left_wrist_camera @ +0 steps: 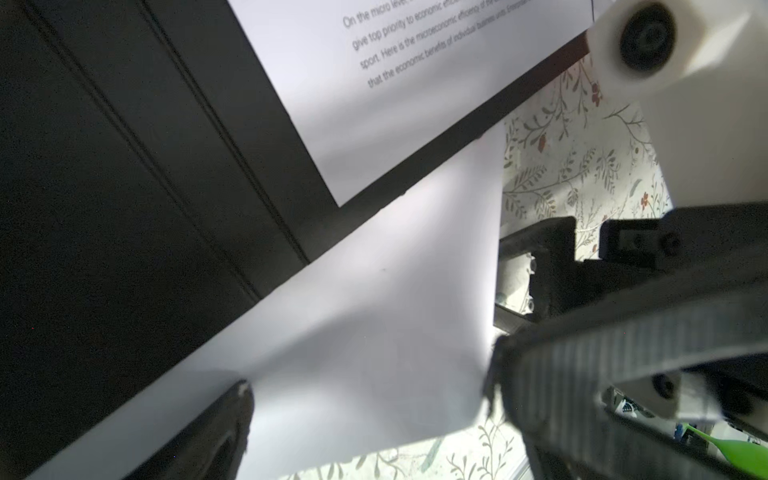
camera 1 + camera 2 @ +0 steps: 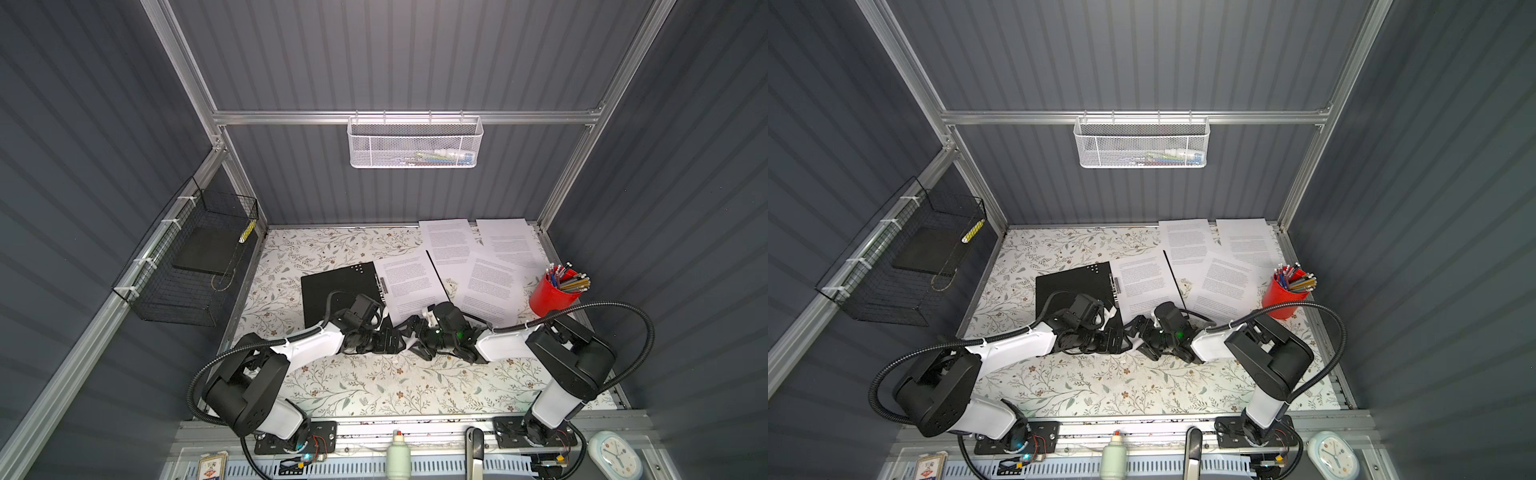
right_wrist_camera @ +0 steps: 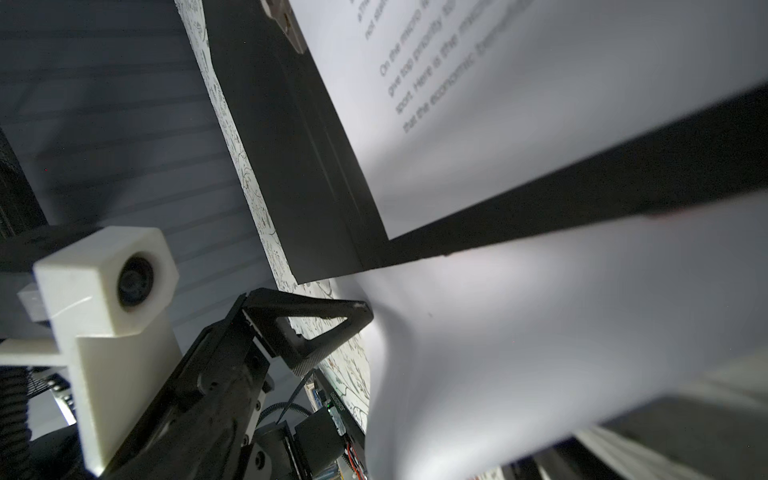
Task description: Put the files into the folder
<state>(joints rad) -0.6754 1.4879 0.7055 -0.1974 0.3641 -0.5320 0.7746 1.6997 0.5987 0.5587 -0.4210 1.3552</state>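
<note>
Grey ribbed walls (image 2: 374,62) enclose a floral tabletop (image 2: 374,386) strewn with files (image 2: 490,286).

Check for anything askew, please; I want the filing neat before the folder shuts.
Yes. A bowed sheet juts past the folder's near edge, curling up instead of lying like the flat sheet inside. Three loose sheets lie overlapped and skewed farther back on the right.
</note>
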